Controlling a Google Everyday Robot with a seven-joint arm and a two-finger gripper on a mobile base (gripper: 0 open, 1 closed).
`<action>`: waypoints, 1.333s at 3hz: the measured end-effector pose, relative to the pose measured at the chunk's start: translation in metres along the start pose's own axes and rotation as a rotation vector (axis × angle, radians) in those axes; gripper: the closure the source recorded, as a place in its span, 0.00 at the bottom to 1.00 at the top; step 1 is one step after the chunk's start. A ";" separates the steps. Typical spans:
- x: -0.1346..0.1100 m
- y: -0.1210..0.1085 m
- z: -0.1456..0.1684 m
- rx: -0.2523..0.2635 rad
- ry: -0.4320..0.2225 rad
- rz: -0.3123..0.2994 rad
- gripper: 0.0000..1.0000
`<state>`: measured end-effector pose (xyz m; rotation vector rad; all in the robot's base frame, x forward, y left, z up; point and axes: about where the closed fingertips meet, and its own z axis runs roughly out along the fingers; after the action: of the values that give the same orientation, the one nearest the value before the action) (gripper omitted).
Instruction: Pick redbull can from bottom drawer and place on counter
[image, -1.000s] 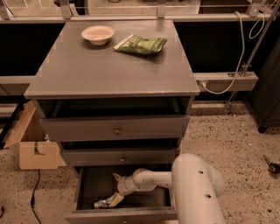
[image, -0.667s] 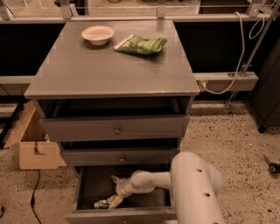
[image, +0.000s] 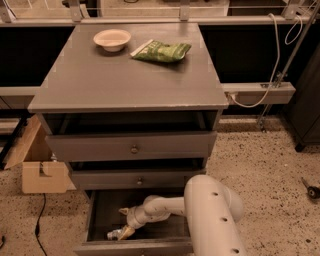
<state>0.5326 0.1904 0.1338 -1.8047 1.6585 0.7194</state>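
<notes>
Speckled floor is surrounding the grey cabinet. In the open bottom drawer (image: 104, 208), low in the frame, the gripper (image: 124, 222) is hanging spread. The redbull can (image: 113, 234) is lying just lower-left of it, long axis roughly left-right.

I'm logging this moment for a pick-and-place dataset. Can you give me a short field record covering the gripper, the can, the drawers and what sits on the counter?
gripper: low inside the open bottom drawer, left of centre, right beside the can
redbull can: appears to lie on the drawer floor near the front left corner
bottom drawer: pulled out, open further than the two above it
counter: holds a pale bowl and a green snack bag near the back, no can
floor: cardboard box left of the cabinet
</notes>
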 end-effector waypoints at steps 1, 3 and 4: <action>0.001 0.002 0.009 -0.026 -0.002 -0.001 0.42; 0.003 0.002 -0.009 -0.031 -0.065 0.023 0.89; -0.009 0.009 -0.057 -0.021 -0.153 -0.021 1.00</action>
<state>0.5228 0.1541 0.1790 -1.7334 1.5352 0.8469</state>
